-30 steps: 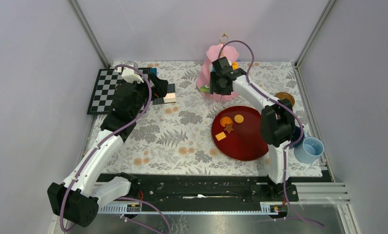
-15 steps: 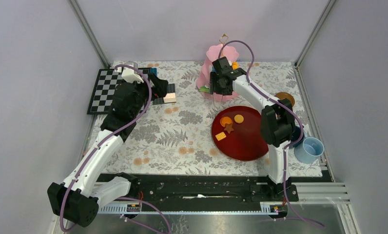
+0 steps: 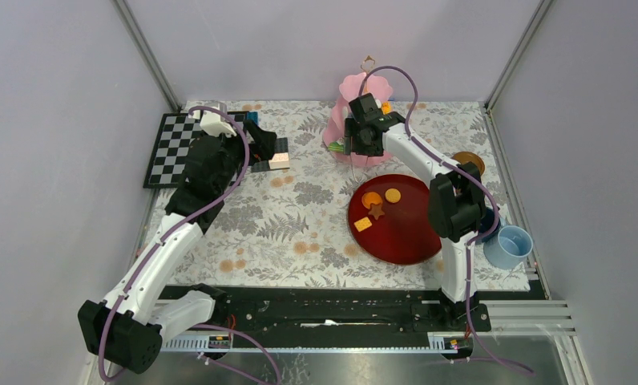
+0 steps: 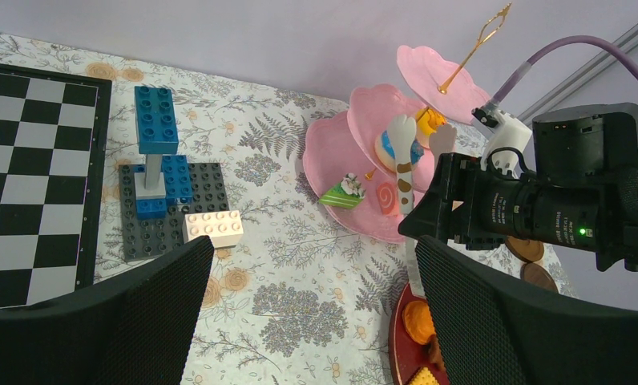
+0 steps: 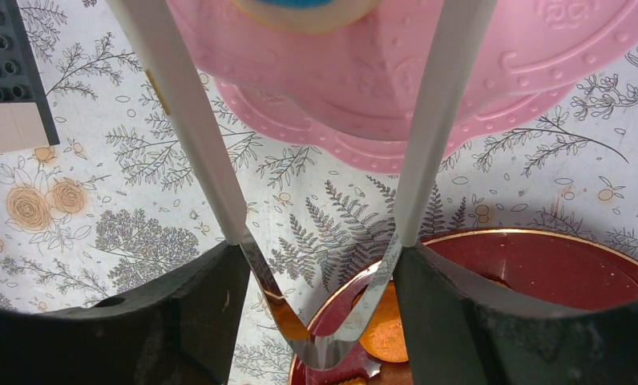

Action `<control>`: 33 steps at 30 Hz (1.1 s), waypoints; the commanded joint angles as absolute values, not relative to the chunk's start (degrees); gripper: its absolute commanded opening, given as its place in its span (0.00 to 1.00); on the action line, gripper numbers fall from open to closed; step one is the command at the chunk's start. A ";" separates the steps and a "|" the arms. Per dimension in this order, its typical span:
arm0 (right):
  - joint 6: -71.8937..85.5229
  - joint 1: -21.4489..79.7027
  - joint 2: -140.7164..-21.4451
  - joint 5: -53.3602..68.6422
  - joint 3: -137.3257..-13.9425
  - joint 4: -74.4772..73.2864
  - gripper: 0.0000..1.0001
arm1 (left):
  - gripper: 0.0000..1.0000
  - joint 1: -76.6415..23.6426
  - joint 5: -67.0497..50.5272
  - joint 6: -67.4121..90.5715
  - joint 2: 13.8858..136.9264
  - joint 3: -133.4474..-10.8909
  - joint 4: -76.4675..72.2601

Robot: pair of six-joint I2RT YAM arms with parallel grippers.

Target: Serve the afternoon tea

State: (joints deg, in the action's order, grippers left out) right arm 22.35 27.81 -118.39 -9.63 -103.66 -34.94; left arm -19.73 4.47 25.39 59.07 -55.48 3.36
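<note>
— What do we have at the right end effector (image 5: 320, 269)?

— We see its fingers part open, gripping the two arms of the white tongs (image 5: 189, 120) from outside. The two tong arms run forward from the grip and stand well apart.

— And the donut (image 5: 304, 10)?

— We find it just ahead of the end effector, between the tong arms, on the middle tier of the pink stand (image 5: 492, 48). We cannot tell whether the tips touch it.

— What else is on the stand?

— From the left wrist we make out a green cake slice (image 4: 341, 195) and a pink swirl (image 4: 388, 198) on the bottom tier, below the donut.

— Further out?

— The red tray (image 3: 408, 237) lies on the counter (image 3: 300, 233) just on the near side of the stand, under the right arm. Four sweets (image 3: 377, 211) sit on its left part. A blue cup (image 3: 510, 245) stands to the right of the tray, and brown saucers (image 3: 468, 160) sit near the counter's right edge.

— And the left end effector (image 4: 314, 265)?

— We see it wide, with nothing between its fingers. It hangs over the counter near the bricks (image 4: 159, 168) and the chessboard (image 4: 27, 160), well apart from the stand.
</note>
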 commanded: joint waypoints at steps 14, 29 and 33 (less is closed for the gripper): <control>20.13 28.39 -112.23 -7.96 -105.51 -41.51 0.68 | 0.99 -19.33 3.33 25.83 59.32 -58.01 1.41; 16.56 28.39 -92.38 -0.19 -83.53 -47.45 0.66 | 0.99 -19.34 2.08 26.61 59.90 -58.00 1.23; 17.62 28.39 -84.78 1.85 -73.19 -48.59 0.66 | 0.99 -19.34 1.31 26.96 60.44 -58.07 1.15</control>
State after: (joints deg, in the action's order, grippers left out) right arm 17.58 27.92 -91.55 -1.65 -80.38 -45.84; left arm -19.66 2.98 26.04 59.86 -55.48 3.33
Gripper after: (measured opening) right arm 0.666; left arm 0.990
